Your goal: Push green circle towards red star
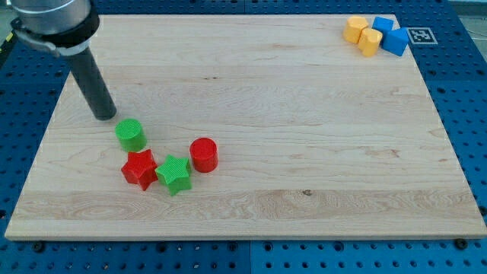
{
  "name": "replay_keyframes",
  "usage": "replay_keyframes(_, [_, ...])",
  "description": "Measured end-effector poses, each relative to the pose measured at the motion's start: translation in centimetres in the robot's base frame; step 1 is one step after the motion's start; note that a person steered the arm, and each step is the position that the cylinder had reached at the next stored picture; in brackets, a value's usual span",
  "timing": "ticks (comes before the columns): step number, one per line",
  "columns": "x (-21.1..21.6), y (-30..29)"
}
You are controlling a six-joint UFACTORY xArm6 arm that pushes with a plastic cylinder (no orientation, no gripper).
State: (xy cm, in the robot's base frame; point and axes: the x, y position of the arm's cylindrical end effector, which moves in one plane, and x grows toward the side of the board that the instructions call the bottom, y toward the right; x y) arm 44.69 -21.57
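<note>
Arm end: no claw is fitted, so there is no jaw state to tell; the arm ends in a straight dark rod leaning in from the view's top left.
My tip [106,116]: the rod's lower end, resting on the pale wooden board [304,137] near its left edge.
Green circle block [131,135]: a short green plastic-looking cylinder just beside my tip, toward the view's bottom right of it; a thin strip of board seems to separate them, though contact cannot be ruled out.
Red star block [140,168]: a red star-shaped piece lying farther from my tip along the same direction, directly below the green circle in the view and very close to it, perhaps touching its lower edge.
Green star block [174,173]: a green star-shaped piece to the right of the red star, pressed against it, below and right of my tip.
Red circle block [204,154]: a short red cylinder right of the green star, just beside it, farther right of my tip than the other three.
Far cluster: well apart from my tip, at the view's top right corner of the board, two yellow blocks [363,35] and two blue blocks [389,35] sit huddled together; their exact shapes are hard to make out.
Surround: a blue perforated table [464,91] shows around the board.
</note>
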Motion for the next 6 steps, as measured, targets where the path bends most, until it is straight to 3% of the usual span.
replay_keyframes(3, [-1.8,3.5])
replay_keyframes(6, [1.4,2.7])
